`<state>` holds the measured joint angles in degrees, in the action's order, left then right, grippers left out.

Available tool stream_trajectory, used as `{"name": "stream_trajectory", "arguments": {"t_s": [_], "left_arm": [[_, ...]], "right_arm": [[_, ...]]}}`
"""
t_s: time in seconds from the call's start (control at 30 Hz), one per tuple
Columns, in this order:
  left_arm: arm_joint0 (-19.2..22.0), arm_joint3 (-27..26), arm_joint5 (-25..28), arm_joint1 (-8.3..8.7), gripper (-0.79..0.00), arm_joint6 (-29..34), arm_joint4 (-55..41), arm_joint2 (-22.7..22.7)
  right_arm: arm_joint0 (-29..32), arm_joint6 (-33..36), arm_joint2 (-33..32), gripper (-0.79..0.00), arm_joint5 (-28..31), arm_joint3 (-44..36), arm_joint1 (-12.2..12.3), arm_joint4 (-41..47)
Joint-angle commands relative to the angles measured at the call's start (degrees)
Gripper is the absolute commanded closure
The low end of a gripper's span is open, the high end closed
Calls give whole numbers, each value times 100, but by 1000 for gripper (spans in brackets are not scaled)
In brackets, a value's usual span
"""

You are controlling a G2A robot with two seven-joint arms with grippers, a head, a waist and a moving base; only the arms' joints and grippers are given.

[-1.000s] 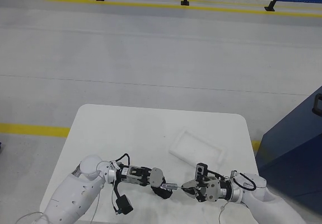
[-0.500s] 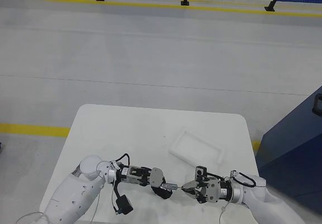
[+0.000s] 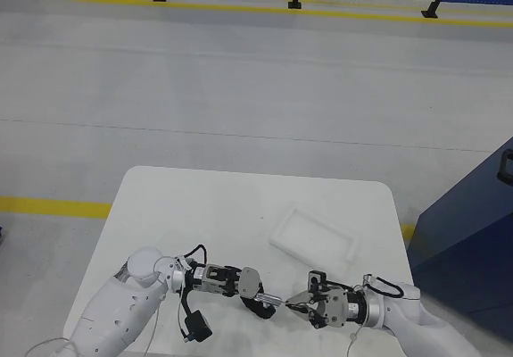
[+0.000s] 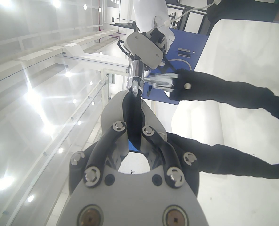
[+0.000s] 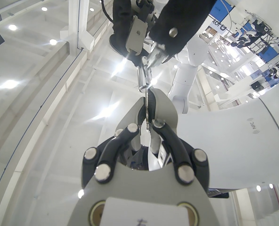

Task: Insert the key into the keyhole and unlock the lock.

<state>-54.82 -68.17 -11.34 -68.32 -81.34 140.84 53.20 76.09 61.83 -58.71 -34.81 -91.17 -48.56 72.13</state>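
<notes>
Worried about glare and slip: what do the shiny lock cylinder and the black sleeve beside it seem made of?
Shiny silver lock cylinder: apparently polished or chromed metal; it mirrors the ceiling lights. Black fuzzy sleeve: probably soft woven fabric, matt with a fluffy outline, pinned by a round metal stud.

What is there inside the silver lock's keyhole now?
The key, held by the right gripper, meets the end of the lock. Its tip is covered by the lock body, so its depth cannot be seen.
</notes>
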Motion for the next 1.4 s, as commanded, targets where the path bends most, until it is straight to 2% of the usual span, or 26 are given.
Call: {"name": "stream_trajectory", "arguments": {"t_s": [0.0,0.17,0.6,0.63,0.67,0.7,1.0,1.37], "left_arm": [[0,0,0,0,0,0,0,0],[0,0,0,0,0,0,0,0],[0,0,0,0,0,0,0,0],[0,0,0,0,0,0,0,0],[0,0,0,0,0,0,0,0],[0,0,0,0,0,0,0,0],[0,0,0,0,0,0,0,0],[0,0,0,0,0,0,0,0]], "right_arm": [[-1,-35,1,0,-120,8,-4,18],[7,-116,-25,0,-273,37,-20,107],[78,-204,-152,0,-88,24,-54,72],[86,-214,-163,-268,-65,18,-56,53],[91,-211,-174,-699,-38,4,-56,26],[101,-202,-189,-785,-9,3,-57,15],[204,-13,-431,-785,439,-14,-36,-275],[672,516,-1330,-785,1388,114,117,-725]]}}
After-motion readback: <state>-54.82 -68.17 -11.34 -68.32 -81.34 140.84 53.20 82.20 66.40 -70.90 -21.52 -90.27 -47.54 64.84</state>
